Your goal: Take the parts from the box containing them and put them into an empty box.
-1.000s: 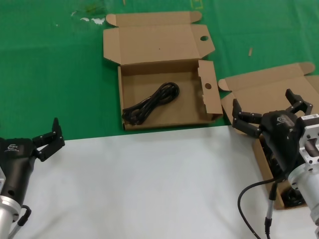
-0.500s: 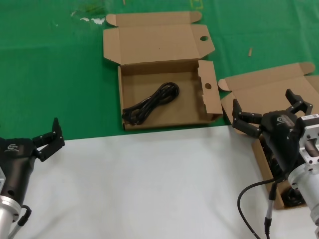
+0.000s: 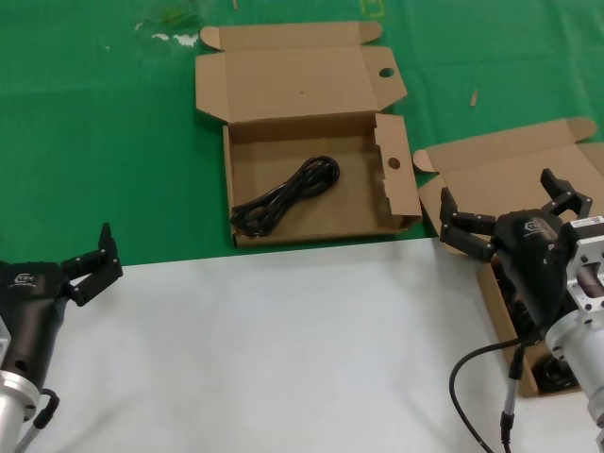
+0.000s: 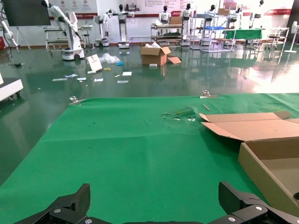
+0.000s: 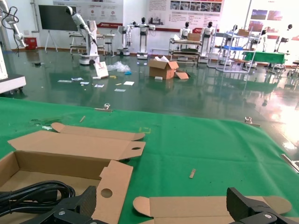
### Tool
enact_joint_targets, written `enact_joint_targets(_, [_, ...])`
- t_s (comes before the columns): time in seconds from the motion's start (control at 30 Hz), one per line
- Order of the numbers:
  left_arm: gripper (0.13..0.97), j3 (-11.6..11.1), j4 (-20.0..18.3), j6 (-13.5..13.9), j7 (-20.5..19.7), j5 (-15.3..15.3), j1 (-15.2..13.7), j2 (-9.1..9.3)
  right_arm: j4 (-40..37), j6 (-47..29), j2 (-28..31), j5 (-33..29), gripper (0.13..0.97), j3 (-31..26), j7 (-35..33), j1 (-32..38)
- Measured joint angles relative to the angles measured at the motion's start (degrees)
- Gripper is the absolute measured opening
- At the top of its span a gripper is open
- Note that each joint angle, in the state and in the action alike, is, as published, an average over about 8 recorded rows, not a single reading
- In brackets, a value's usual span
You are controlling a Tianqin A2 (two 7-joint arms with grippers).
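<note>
- No writing on the boxes can be read; the wall posters in the room are too small to read.
- The desk (image 3: 283,349) is white near the robot, green cloth farther off.
- One black cable (image 3: 286,196) lies in the holed box (image 3: 311,179).
- More cables (image 3: 557,376) sit in the plain box (image 3: 514,170), under the right pincer (image 3: 510,212), spread wide, holding nothing.
- The left pincer (image 3: 90,264) waits, spread, holding nothing.
- Behind: shiny floor, robots, shelves.

Glossy dark floor (image 4: 154,77) strewn with papers, shelving racks (image 5: 187,49) behind.
</note>
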Motion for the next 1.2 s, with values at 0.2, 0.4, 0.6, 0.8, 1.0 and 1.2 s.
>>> enact_joint_targets(0.2, [0.966,0.0,0.0,0.0,0.0,0.0,0.0,0.00,0.0,0.0,0.0,0.0,0.966,0.0,0.0,0.0])
enact_joint_targets(0.4, [0.966,0.0,0.0,0.0,0.0,0.0,0.0,0.00,0.0,0.0,0.0,0.0,0.966,0.0,0.0,0.0])
enact_joint_targets(0.6, [0.966,0.0,0.0,0.0,0.0,0.0,0.0,0.00,0.0,0.0,0.0,0.0,0.966,0.0,0.0,0.0])
enact_joint_targets(0.8, [0.966,0.0,0.0,0.0,0.0,0.0,0.0,0.00,0.0,0.0,0.0,0.0,0.966,0.0,0.0,0.0])
enact_joint_targets(1.0, [0.966,0.0,0.0,0.0,0.0,0.0,0.0,0.00,0.0,0.0,0.0,0.0,0.966,0.0,0.0,0.0])
enact_joint_targets(1.2, [0.966,0.0,0.0,0.0,0.0,0.0,0.0,0.00,0.0,0.0,0.0,0.0,0.966,0.0,0.0,0.0])
